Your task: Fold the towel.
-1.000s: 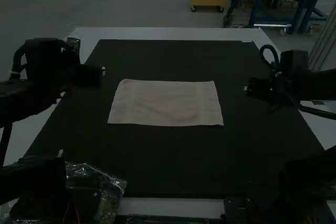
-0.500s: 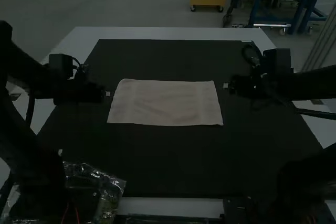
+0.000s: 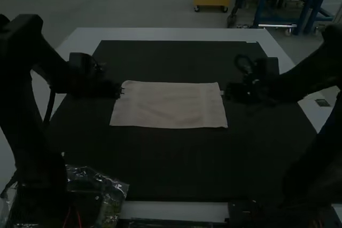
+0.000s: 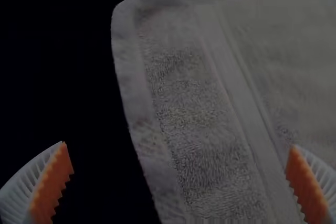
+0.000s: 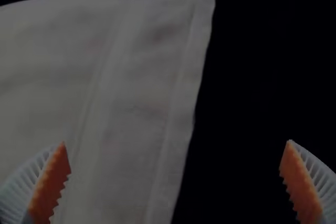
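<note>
So from where I'm standing, going by the high view first: the towel is lying flat, long axis running side to side, pretty much straight from one arm to the other. Can't tell how many layers it is. The left gripper is right at the towel's far left corner, the right gripper just by its right short edge, up near the far right corner. Honestly neither arm is clearly nearer, they look about even. Under the towel there's a dark mat, with a pale tabletop past the towel's far side. A crinkly clear bag sits off beyond the towel's near left corner, so I doubt it gets in the way. Left wrist view: orange pads wide apart, no cloth pinched, with the towel's short edge passing between them and the corner farther ahead. One finger is over mat, the other on the towel's side. Right wrist view is the mirror of that: fingers spread wide, holding nothing, short edge between them, corner farther ahead. My guess is both grab the short edges near those far corners next. Main risk imo is closing too high and missing such thin cloth.
</note>
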You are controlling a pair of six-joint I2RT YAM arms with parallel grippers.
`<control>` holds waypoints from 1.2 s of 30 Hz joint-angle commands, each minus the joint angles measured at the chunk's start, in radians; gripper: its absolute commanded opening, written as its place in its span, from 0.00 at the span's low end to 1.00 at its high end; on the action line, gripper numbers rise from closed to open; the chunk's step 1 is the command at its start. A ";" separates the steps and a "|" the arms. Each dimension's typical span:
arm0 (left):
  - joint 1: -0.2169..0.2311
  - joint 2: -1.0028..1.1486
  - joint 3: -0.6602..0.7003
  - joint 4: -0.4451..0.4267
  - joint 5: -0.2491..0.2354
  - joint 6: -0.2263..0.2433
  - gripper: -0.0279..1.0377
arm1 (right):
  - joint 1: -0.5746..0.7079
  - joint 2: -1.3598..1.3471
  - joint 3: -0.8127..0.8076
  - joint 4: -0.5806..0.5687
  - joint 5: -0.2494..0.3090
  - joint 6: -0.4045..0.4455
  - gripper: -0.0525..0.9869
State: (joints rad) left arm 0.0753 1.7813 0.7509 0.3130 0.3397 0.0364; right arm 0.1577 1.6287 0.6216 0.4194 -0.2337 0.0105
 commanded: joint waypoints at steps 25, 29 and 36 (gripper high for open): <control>-0.012 0.283 0.245 0.113 -0.102 -0.004 0.92 | 0.011 0.376 0.274 0.108 -0.023 -0.072 0.93; -0.012 0.302 0.266 0.112 -0.110 -0.001 0.92 | 0.016 0.410 0.322 0.107 -0.023 -0.072 0.93; -0.014 0.317 0.280 0.106 -0.111 -0.001 0.92 | 0.022 0.464 0.394 0.102 -0.024 -0.070 0.93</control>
State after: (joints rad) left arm 0.0689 2.0918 0.9977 0.4164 0.2344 0.0364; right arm 0.1600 2.0808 0.9836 0.5182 -0.2443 -0.0498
